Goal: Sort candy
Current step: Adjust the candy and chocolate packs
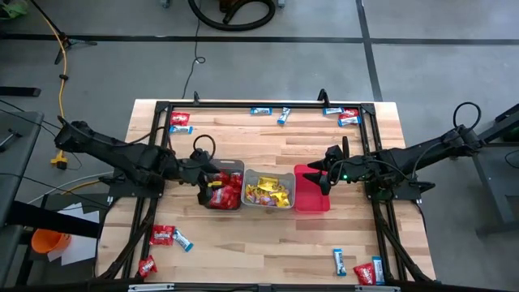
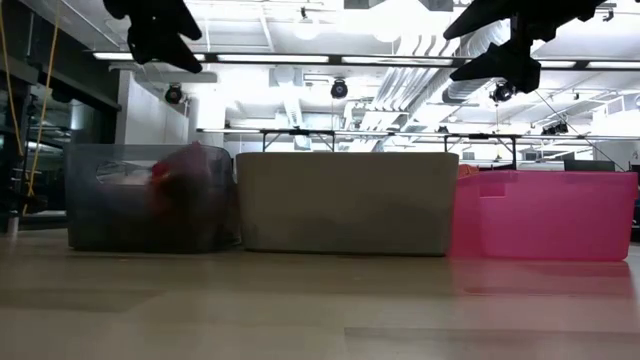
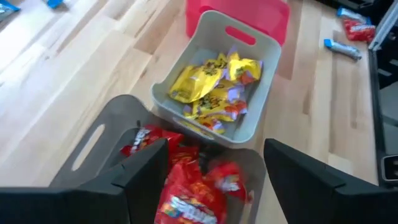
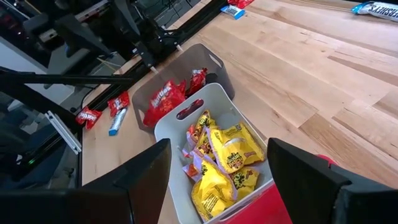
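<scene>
Candy lies in several groups on the wooden bench (image 1: 268,235) and in a row of three bins at its centre. At the left edge, loose red packets (image 1: 161,235) and a blue-and-white bar (image 1: 183,241) lie near the front corner, with another red packet (image 1: 180,120) and bar at the back corner. The left tool (image 1: 212,183) hangs over the dark grey bin (image 1: 235,166), fingers (image 3: 146,174) spread wide and holding nothing; red packets (image 3: 193,199) are heaped in the bin directly below it. Just beside it, touching, stands the light grey bin (image 1: 251,174) holding yellow packets (image 1: 268,195). The pink bin (image 1: 312,203) comes next in the row; no contents can be made out in it. The right tool (image 1: 326,170) hovers over the pink bin's back end, fingers (image 4: 140,180) likewise spread and holding nothing. Further blue-and-white bars (image 1: 261,110) lie along the back edge, with red packets (image 1: 349,115) at the right back corner, and two bars (image 1: 339,261) and a red packet (image 1: 364,272) at the right front.
</scene>
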Controlling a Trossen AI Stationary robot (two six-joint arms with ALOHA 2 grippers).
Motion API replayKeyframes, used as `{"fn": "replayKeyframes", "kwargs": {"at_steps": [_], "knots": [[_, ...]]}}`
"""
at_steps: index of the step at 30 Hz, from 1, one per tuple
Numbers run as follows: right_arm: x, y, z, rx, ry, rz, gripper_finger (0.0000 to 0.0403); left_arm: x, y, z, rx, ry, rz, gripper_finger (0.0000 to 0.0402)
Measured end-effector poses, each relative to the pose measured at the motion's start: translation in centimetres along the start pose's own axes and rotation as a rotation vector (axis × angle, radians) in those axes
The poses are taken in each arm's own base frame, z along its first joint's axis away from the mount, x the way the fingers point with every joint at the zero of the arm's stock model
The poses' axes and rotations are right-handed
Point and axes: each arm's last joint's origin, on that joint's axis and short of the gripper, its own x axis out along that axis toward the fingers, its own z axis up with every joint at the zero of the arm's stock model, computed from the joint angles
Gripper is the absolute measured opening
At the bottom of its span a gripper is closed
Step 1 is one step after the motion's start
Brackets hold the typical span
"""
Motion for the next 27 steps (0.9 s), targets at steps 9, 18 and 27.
{"fn": "replayKeyframes", "kwargs": {"at_steps": [9,18,27], "knots": [[0.0,0.2,0.2,0.013,-0.013,0.024,0.0261,-0.6,-0.4,1.0,0.002,-0.113,-0.059,0.0252],[-1.2,2.7,4.5,0.034,-0.414,0.301,0.0261,-1.4,0.2,4.1,0.000,-0.606,-0.187,0.0252],[-1.2,2.8,6.8,-0.019,-0.438,0.090,0.0261,-2.2,2.2,3.0,-0.080,-0.847,-0.349,0.0252]]}}
